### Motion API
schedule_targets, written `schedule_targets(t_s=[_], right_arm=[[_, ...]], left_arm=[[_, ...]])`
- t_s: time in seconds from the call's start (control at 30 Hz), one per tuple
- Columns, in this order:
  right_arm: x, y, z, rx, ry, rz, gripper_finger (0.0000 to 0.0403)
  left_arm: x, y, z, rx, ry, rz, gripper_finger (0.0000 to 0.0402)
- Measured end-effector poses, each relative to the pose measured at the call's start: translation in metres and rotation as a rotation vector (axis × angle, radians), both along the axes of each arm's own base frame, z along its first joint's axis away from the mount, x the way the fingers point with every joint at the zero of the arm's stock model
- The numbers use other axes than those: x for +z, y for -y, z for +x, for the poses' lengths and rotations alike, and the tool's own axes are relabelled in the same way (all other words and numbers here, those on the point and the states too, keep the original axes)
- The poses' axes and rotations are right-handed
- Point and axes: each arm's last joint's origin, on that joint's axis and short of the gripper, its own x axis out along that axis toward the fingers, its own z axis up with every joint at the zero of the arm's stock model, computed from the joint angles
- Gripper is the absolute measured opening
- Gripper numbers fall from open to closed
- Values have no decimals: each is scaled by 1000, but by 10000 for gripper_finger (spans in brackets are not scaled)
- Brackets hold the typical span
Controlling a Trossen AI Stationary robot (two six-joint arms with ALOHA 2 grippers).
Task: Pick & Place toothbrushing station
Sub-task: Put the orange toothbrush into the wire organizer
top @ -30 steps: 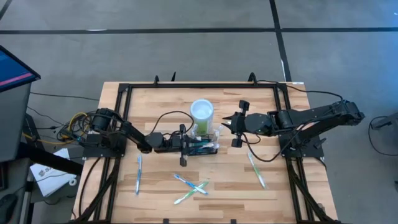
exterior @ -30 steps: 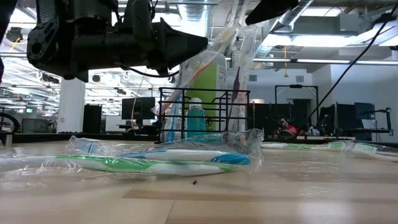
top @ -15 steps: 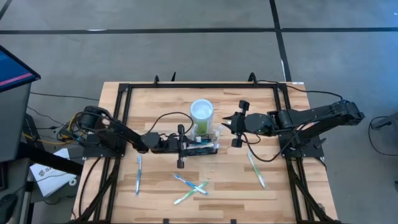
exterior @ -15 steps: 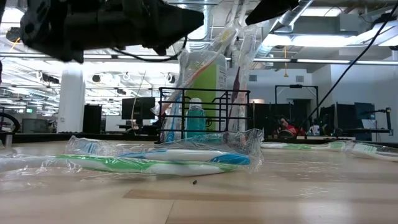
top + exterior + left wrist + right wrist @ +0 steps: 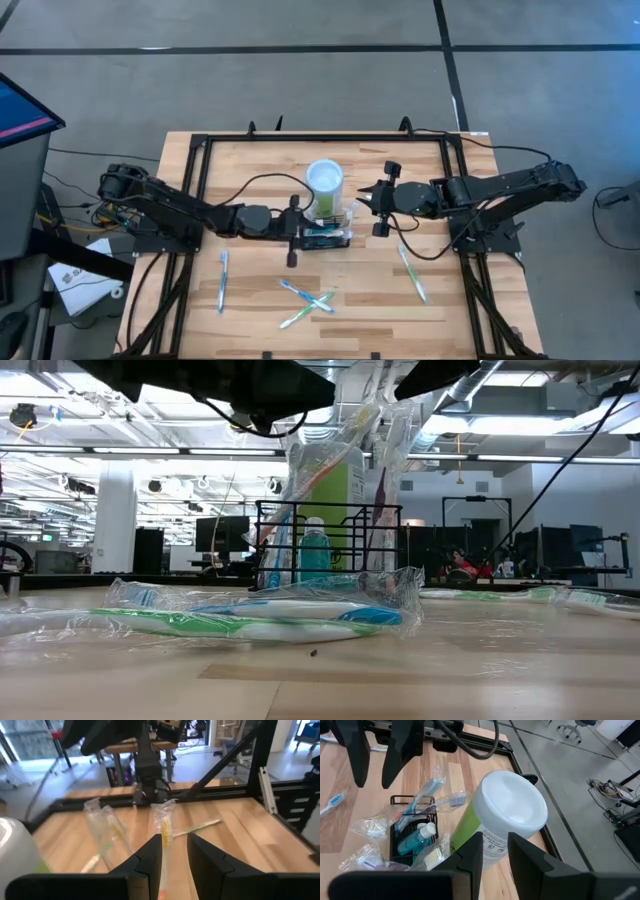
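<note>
High view: straight down on whole worktop [image 5: 250,160]. Low view: level at worktop height, close behind wrapped brushes [image 5: 250,615], facing caddy [image 5: 330,545] and room. Wrist views: forward past own fingers, close. Shared by high, low, right wrist: caddy and cup [image 5: 507,820], 12 o'clock of centre.

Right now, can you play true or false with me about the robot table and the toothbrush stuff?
1. The black wire caddy sits near the middle of the table. True.
2. The green cup lies tipped over at the table's edge. False: it stands upright right next to the caddy.
3. A small blue bottle is inside the caddy. True.
4. No toothbrushes are on the table. False: several wrapped toothbrushes lie on the wood.
5. The left gripper points over a wrapped item sticking up. True.
</note>
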Motion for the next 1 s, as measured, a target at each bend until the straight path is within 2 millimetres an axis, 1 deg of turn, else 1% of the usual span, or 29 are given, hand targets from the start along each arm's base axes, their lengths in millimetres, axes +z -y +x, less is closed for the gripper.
schedule_targets(t_s=[0.23, 0.33, 0.47, 0.6, 0.9, 1.0], right_arm=[[0, 0, 0, 0, 5, 1, 82], [0, 0, 0, 0, 6, 1, 82], [0, 0, 0, 0, 5, 1, 82], [0, 0, 0, 0, 6, 1, 82], [1, 0, 1, 2, 13, 3, 82], [1, 0, 1, 2, 13, 4, 82]], left_arm=[[2, -2, 9, -48, -34, -28, 92], [3, -2, 10, -47, -39, -27, 112], [5, -7, 14, -26, -55, -48, 141], [5, -7, 19, -29, -77, -52, 155], [5, -9, 21, -12, -106, -47, 148], [2, -9, 23, -15, -115, -46, 145]])
